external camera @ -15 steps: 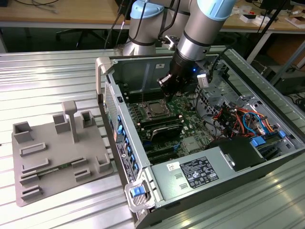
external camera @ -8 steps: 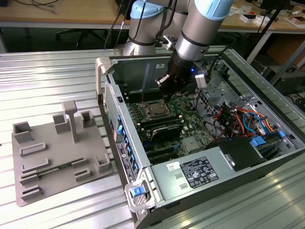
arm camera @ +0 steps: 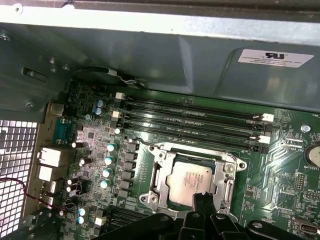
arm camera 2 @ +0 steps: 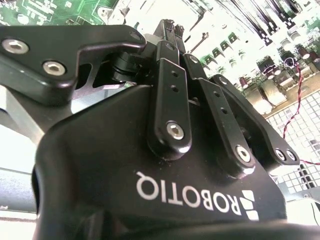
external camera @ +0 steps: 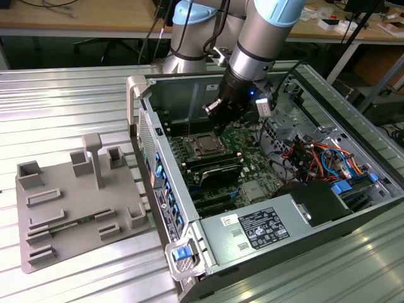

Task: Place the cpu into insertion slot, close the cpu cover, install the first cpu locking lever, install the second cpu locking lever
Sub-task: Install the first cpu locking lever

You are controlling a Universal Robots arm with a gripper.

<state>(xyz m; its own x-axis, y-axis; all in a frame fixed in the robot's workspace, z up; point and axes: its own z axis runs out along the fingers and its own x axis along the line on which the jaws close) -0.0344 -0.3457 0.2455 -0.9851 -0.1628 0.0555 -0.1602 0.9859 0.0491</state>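
The cpu (arm camera: 189, 179), a small silvery square chip, lies in the insertion slot (arm camera: 150, 198) on the green motherboard. The cpu cover (arm camera: 159, 172), a thin silver frame, lies flat around the chip, which shows through its window. My gripper (arm camera: 205, 201) hangs just above the socket's edge, its two black fingers pressed together with nothing visible between them. A thin wire lever (arm camera: 139, 143) runs off one corner of the socket. In the exterior view my gripper (external camera: 218, 124) sits low inside the open computer case, right over the socket (external camera: 205, 146).
Long black memory slots (arm camera: 195, 117) run beside the socket, and more lie on its other side (external camera: 218, 170). The case walls (external camera: 165, 161) surround the board. Coloured cables (external camera: 322, 158) and a power supply (external camera: 252, 230) take up part of the case. A grey fixture plate (external camera: 69, 202) lies on the table.
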